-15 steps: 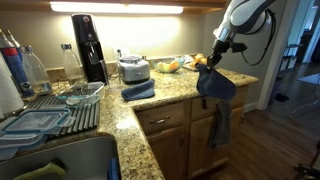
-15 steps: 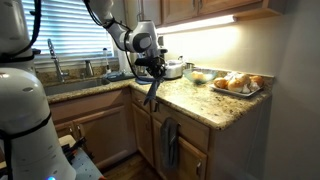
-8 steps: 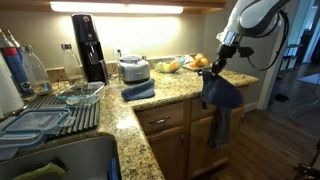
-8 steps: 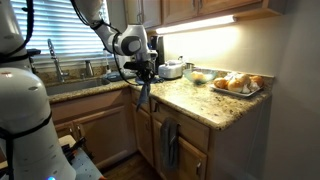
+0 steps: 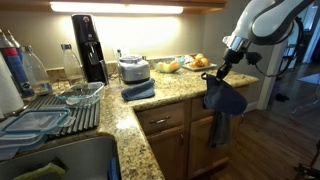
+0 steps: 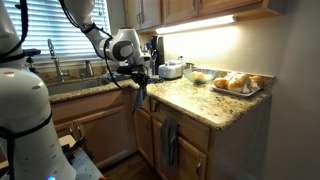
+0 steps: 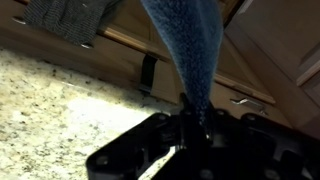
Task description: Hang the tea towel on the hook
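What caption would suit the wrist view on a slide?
The blue tea towel hangs from the shut jaws, past the granite countertop and the wooden drawer fronts.

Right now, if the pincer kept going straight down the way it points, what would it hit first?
Besides the tea towel dangling from the pincer, probably the wooden cabinet fronts. It hangs just off the counter edge; how close the cabinet fronts are is hard to judge.
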You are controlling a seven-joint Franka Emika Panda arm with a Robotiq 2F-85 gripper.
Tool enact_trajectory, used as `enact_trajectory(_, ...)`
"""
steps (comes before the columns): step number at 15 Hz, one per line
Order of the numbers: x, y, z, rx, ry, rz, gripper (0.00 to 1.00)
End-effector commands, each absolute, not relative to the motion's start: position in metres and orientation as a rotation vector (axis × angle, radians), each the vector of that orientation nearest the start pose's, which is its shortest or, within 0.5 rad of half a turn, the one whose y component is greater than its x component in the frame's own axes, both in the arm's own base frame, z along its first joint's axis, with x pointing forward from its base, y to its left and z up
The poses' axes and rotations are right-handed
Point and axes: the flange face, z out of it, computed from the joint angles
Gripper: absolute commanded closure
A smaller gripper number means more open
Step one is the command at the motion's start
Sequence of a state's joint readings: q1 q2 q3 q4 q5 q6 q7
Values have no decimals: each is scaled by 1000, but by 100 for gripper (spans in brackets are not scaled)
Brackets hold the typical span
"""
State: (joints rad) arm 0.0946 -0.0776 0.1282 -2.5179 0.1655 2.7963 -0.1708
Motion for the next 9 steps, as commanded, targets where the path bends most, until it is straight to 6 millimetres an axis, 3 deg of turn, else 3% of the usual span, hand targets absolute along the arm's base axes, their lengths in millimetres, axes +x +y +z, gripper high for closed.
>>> enact_trajectory(1, 452, 95, 340, -2989, -329, -619, 94)
enact_trajectory(6, 437, 90, 322, -2997, -311, -647, 94)
enact_trajectory(7, 454, 93, 318, -2998, -336, -598, 94)
enact_trajectory(9, 453, 93, 314, -3000, -335, -590, 89)
